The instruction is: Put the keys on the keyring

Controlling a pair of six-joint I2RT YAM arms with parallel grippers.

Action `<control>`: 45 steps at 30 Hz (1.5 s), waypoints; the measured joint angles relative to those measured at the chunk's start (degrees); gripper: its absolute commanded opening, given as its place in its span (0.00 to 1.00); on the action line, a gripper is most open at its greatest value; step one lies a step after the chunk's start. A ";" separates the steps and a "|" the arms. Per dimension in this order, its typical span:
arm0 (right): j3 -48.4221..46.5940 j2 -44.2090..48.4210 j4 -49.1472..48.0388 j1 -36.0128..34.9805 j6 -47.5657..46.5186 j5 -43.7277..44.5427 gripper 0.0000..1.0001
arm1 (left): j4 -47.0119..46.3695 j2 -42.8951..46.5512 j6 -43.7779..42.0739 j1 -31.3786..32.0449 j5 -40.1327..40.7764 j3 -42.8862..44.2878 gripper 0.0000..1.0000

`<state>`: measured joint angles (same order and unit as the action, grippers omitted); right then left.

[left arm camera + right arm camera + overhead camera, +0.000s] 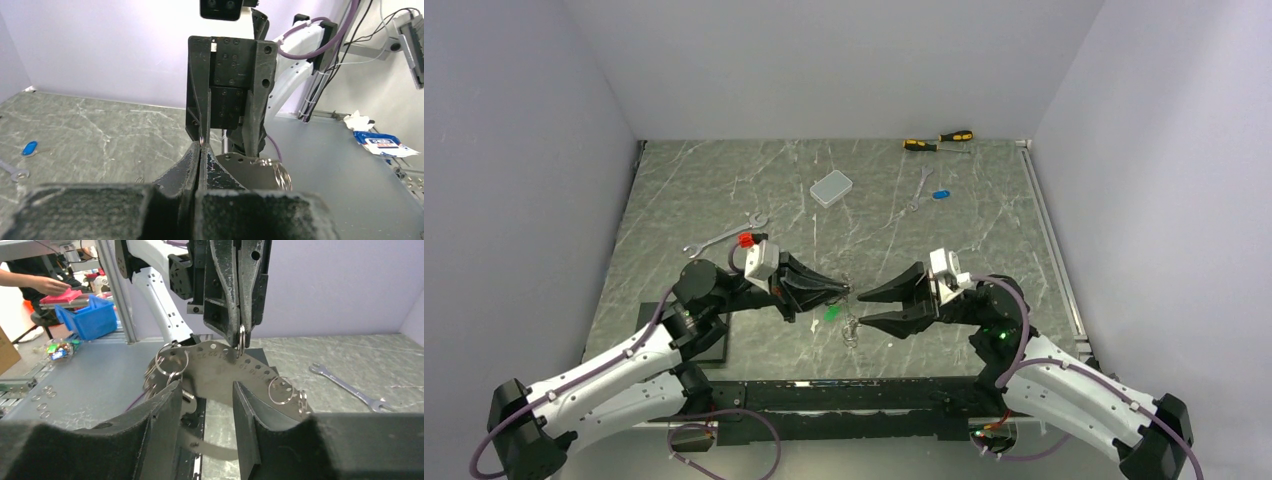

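A: What is carried by the marbled grey-green desk (pixel 724 190)?
B: A grey box (pixel 831 187) is set toward the far middle, and two screwdrivers (pixel 937 141) are laid at the far edge.
A: What else is seen?
B: A wrench (pixel 724 236) is laid at the left. A second wrench (pixel 920 187) is placed right of the box, with a blue-headed key (pixel 941 194) just beside it. A green-headed key (pixel 831 314) is found nearer the front

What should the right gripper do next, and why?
Probably close the right gripper on the keyring: its open fingers face the perforated strip, while the shut left gripper pinches a small ring at the top. That should steady it. The green key lies unheld on the table.
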<state>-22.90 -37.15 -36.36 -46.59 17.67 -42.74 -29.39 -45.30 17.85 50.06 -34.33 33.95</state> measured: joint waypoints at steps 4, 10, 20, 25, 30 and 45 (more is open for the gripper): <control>-0.63 -0.55 -0.09 -1.25 -1.49 3.37 0.34 | -2.58 -0.46 1.18 0.00 -1.40 -0.22 0.00; -0.94 -2.10 -0.24 -2.19 -2.19 7.39 0.30 | -6.16 -0.46 2.19 0.00 -2.56 -2.01 0.00; -2.86 -3.93 -1.46 -4.26 -2.60 9.49 0.30 | -8.90 -0.70 2.89 0.26 -2.84 -3.13 0.00; -3.54 -4.13 -1.46 -5.25 -3.10 9.92 0.30 | -10.43 -0.66 2.93 0.42 -2.71 -3.43 0.00; -3.54 -4.17 -1.44 -5.97 -3.61 11.23 0.29 | -10.95 -0.63 3.06 0.44 -2.23 -3.52 0.00; -4.28 -4.46 -1.51 -7.08 -4.59 13.18 0.13 | -14.12 -1.79 2.91 1.70 0.83 -3.74 0.00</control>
<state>-27.18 -41.60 -37.87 -53.67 13.08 -29.56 -43.51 -47.09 20.75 51.77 -33.50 30.22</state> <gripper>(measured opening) 0.155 0.012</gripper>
